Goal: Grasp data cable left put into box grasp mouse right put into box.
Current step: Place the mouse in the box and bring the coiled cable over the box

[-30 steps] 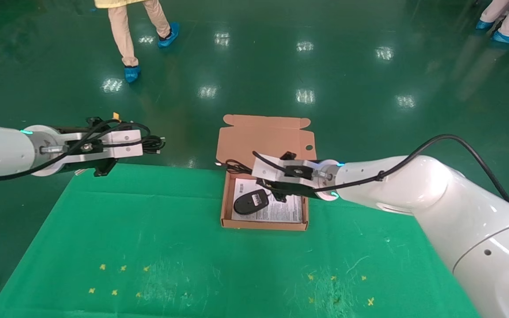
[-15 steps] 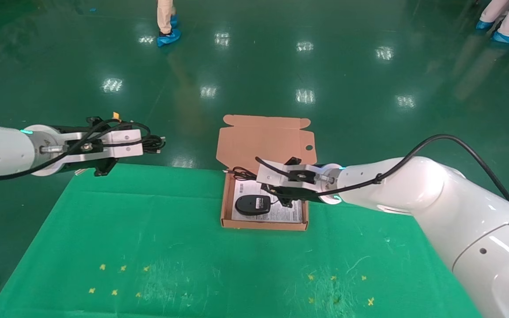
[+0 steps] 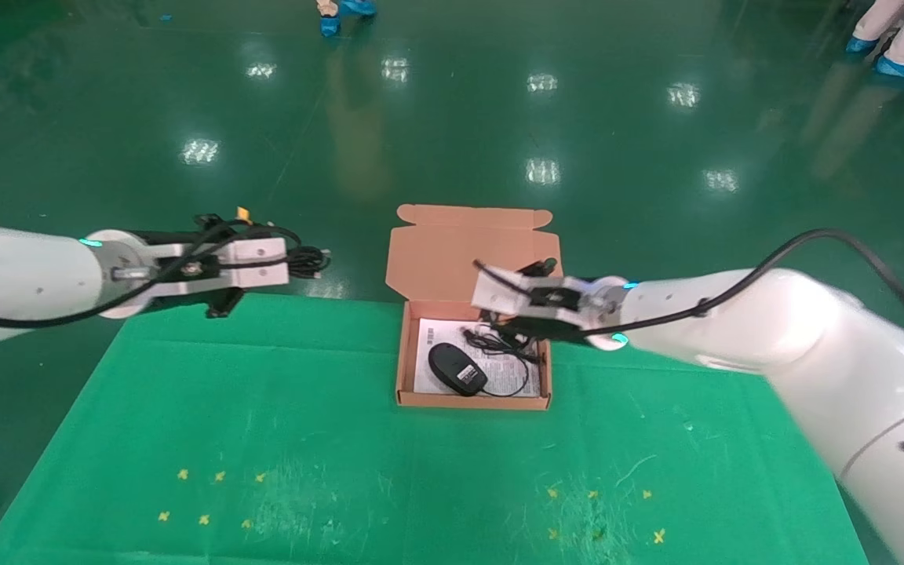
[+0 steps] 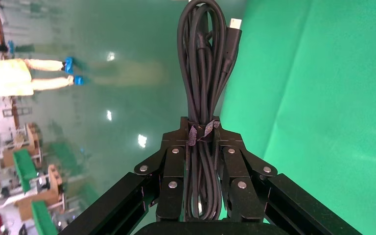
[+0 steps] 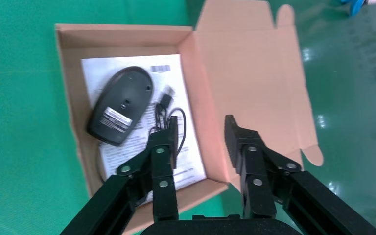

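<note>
The box [image 3: 474,400] sits on the table [image 3: 303,439], near its far edge in the middle, with the lid [image 3: 460,251] open behind it. The mouse [image 3: 456,369] lies inside the box (at its left half), its cord [image 3: 511,357] beside it to the right. The data cable [image 3: 307,261] hangs well to the left, beyond the table's far edge.

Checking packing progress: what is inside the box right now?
The box holds the mouse, label side up, its cord and a printed sheet. The sheet hides most of the box's bottom. The data cable is in the left gripper.
</note>
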